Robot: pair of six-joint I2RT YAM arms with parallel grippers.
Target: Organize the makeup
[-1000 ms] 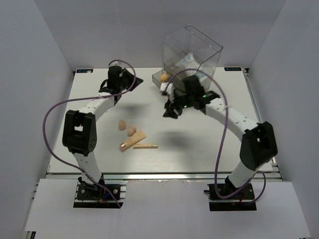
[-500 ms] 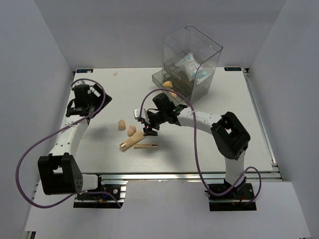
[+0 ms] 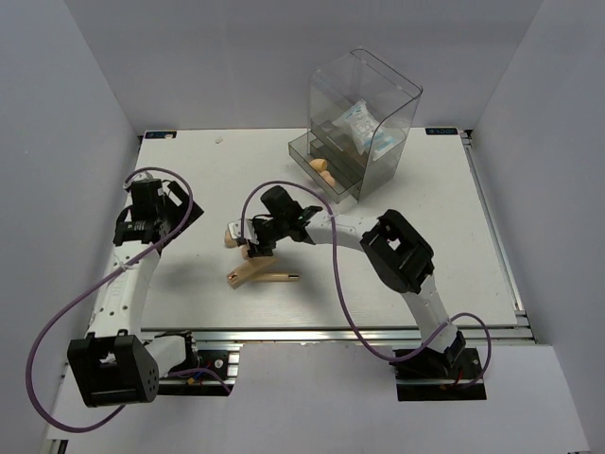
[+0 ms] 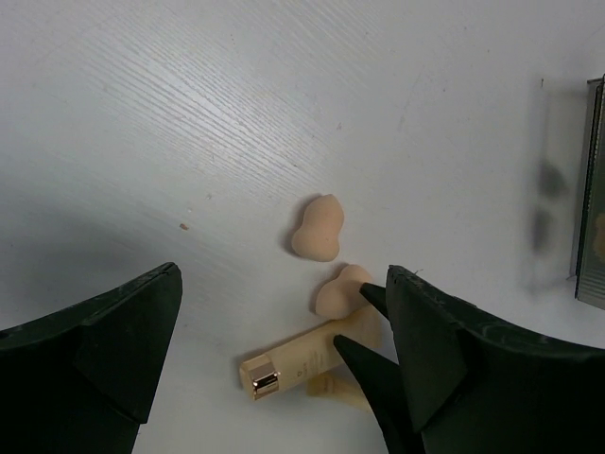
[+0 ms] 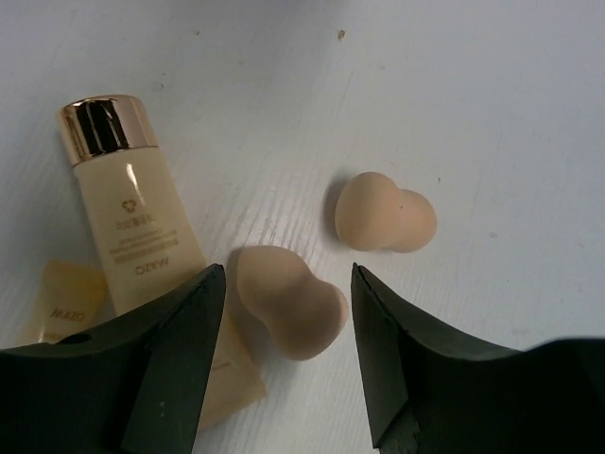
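From the top, your right gripper (image 3: 253,238) is down over the near sponge (image 3: 249,253), in the middle of the table (image 3: 425,265). The far sponge (image 3: 231,236) lies just beside it at 10 o'clock. The tube (image 3: 248,273) and the stick (image 3: 277,277) lie close at 6 o'clock, so it is crowded there. The box (image 3: 364,95) stands well away at 1 o'clock. It has the packets (image 3: 359,128) inside and two sponges (image 3: 323,169) in its open drawer (image 3: 301,149). Your left gripper (image 3: 170,210) hangs at 9 o'clock, near the left edge. The most room is at 3 o'clock, toward the right edge. Half a second ago the right gripper was more toward 3 o'clock, and the left gripper was farther back.

In the left wrist view, your fingers are spread wide and hold nothing. Both loose sponges lie ahead. The right gripper's dark tips sit by the near sponge.

In the right wrist view, the fingers are spread, one on each side of the near sponge. You cannot tell if they touch it. The far sponge is at 1 o'clock. The tube is at 10 o'clock, partly under a finger.
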